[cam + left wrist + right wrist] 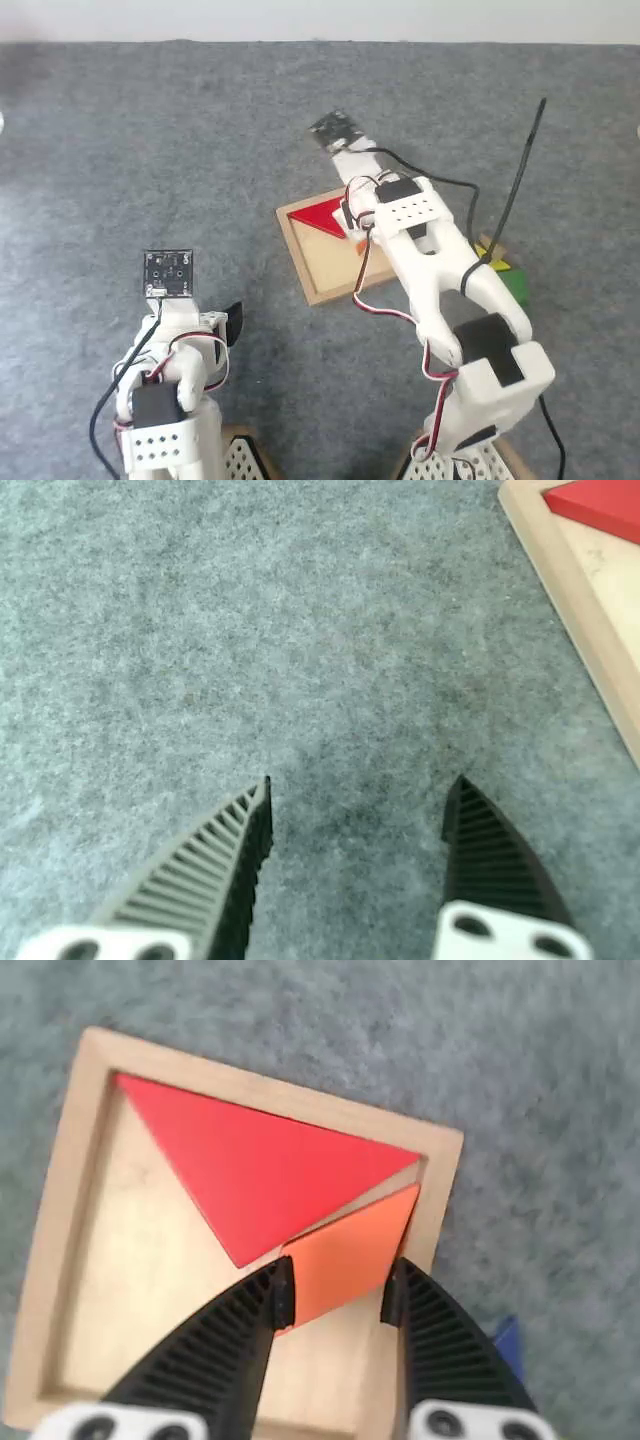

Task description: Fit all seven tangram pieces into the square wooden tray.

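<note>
While right gripper [338,1285] pinches orange piece [350,1250] — red triangle [255,1170], tray wall [437,1200] adjacent.

Bare grey felt [120,150] all round the left gripper [362,785], fingers spread wide, with an open lane across to the wooden tray [298,256]. Inside the tray, bare floor in the half nearer the arms. Far side taken up by the red triangle [258,1165], flat against the rim. Next to it the orange piece [350,1250], touching the triangle, pinched in the right gripper [338,1280]. Overhead, the right arm [440,270] across the tray's right edge, partly screening the green and yellow pieces [505,272] beyond.
</note>
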